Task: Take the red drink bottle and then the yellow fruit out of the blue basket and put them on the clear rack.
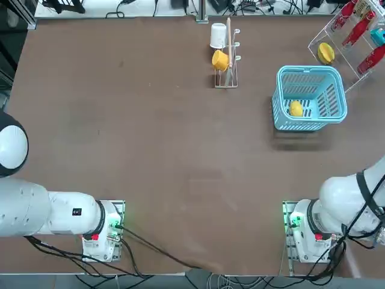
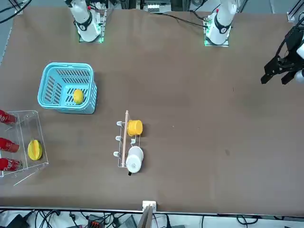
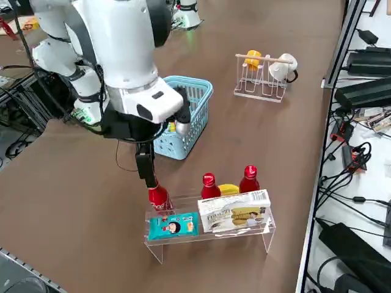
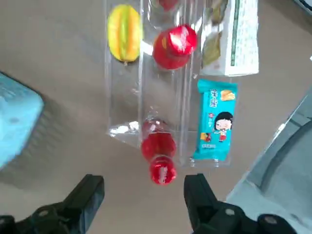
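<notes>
- The first half looks done, in all likelihood: a red bottle point(image 4: 160, 146) stands on the clear rack point(image 4: 122, 90), at one end.
- The right gripper point(image 4: 145, 182) is at that end of the rack, fingers wide apart, holding nothing.
- The small yellow fruit point(image 1: 296, 109) is left to move; it sits in the blue basket point(image 1: 310, 69) beside the rack.
- The rack also bears two more red bottles point(image 3: 210, 188), a larger yellow fruit point(image 1: 326, 53), a box point(image 3: 235, 210) and a blue packet point(image 3: 174, 224).
</notes>
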